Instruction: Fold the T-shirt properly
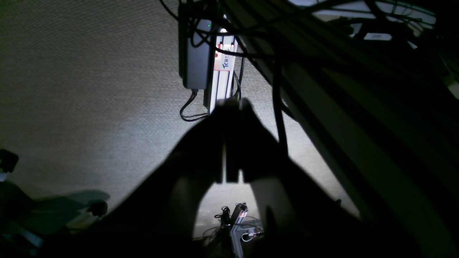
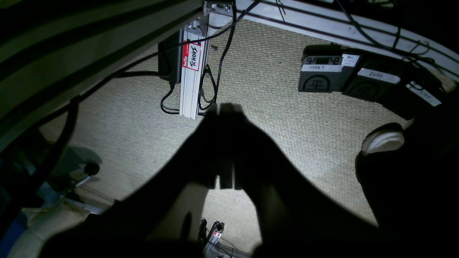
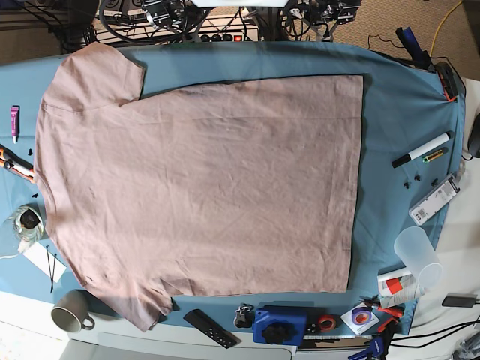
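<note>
Base view — T-shirt (image 3: 202, 187) flat, unfolded

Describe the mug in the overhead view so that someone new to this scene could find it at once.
Start from the T-shirt spread flat on the teal table cloth. Go to the sleeve at the bottom-left corner of the base view; the mug stands just left of it. It is the only handled, grey-beige cup there.

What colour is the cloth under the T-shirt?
Teal-blue cloth, plain, under the pink-beige T-shirt; clearest in the base view.
</note>
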`<move>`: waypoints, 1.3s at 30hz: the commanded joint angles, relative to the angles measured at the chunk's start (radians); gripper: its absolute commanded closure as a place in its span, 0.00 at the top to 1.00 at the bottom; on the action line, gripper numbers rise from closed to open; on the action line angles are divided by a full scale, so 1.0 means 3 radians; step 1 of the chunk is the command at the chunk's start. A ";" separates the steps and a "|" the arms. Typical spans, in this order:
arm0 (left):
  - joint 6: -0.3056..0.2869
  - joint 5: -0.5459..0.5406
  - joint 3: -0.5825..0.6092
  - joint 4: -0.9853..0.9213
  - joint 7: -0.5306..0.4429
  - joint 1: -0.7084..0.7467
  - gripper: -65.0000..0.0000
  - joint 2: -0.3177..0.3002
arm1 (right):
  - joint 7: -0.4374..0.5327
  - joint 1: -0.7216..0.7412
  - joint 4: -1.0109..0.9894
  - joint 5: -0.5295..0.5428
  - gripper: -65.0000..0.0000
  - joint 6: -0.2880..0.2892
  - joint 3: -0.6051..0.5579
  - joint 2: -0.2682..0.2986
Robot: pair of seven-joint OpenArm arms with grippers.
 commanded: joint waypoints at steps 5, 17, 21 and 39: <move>-0.0033 0.0013 0.0004 0.0072 0.0019 0.0010 0.00 -0.0004 | -0.0001 -0.0008 0.0031 0.0003 0.00 0.0031 0.0006 0.0033; -0.0032 0.0013 0.0004 0.0582 0.0022 0.0474 0.00 -0.0163 | -0.0065 -0.0132 0.0058 0.0003 0.00 0.0027 0.0009 0.0056; -0.0033 0.0009 0.0004 0.0974 0.0023 0.0776 0.00 -0.0198 | -0.0153 -0.0300 0.0342 0.0006 0.00 0.0009 0.0009 0.0153; -0.0031 -0.0624 0.0004 0.3325 0.0718 0.2138 0.00 -0.0224 | -0.0882 -0.1846 0.2921 0.0304 0.00 -0.0292 0.0114 0.0949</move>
